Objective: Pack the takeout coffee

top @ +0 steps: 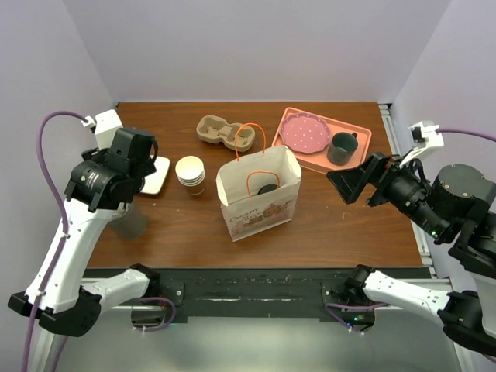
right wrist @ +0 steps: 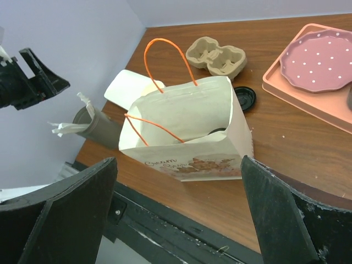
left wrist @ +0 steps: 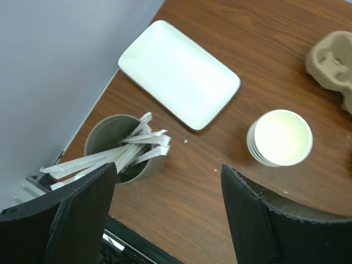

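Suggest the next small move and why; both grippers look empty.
Probably move the left gripper to the straws in the grey cup and take one. Both it and the right gripper are open and hold nothing. The dark round top showing inside the upright paper bag is likely the takeout coffee, but a straw is still to be packed.

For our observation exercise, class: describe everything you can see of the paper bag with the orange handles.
The paper bag is cream, with two orange cord handles and a printed picture under script lettering on its front. It stands upright and open on the wooden table. A dark round lid shows inside.
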Robot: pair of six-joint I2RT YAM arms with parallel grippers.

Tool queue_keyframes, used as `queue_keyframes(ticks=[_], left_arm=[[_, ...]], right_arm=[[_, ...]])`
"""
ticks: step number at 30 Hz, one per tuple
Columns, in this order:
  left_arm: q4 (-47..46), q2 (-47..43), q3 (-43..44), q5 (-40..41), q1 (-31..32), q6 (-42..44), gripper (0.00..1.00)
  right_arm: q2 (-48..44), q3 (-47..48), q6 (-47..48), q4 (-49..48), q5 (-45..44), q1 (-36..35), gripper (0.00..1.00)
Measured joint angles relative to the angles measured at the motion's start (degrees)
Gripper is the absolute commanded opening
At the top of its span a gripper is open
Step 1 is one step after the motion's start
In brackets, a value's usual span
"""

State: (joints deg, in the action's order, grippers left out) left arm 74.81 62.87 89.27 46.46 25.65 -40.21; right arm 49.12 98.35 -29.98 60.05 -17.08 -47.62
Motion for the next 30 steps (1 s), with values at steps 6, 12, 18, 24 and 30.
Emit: queue_keyframes(ticks=[6, 12, 18, 24, 30], left_arm=[[0.11, 0.70, -3.58, -1.01, -9.27, 1.44, 0.78], [-0.85, 0.90, -8.31, -3.50, -15.76, 3.58, 0.70], [-8.41, 0.02, -12.83, -10.08, -17.00, 10.97, 0.64], [-12.11, 0.37, -14.40, -9.99, -17.05, 12.90, 0.57], [-14.47, 1.64, -16.46, -9.55, -17.40, 13.46, 0.52]], right_arm=[[0.90, 1.46, -1.33, 2.93, -2.36, 0.00, 0.98], [1.57, -0.92, -0.42, 3.19, -2.71, 0.00, 0.97], [3.72, -2.12, 0.90, 2.86, -2.25, 0.00, 0.97], [6.69, -1.70, 2.05, 2.40, 0.17, 0.00, 0.97], [7.32, -1.70, 2.78, 2.38, 1.20, 0.00, 0.98]])
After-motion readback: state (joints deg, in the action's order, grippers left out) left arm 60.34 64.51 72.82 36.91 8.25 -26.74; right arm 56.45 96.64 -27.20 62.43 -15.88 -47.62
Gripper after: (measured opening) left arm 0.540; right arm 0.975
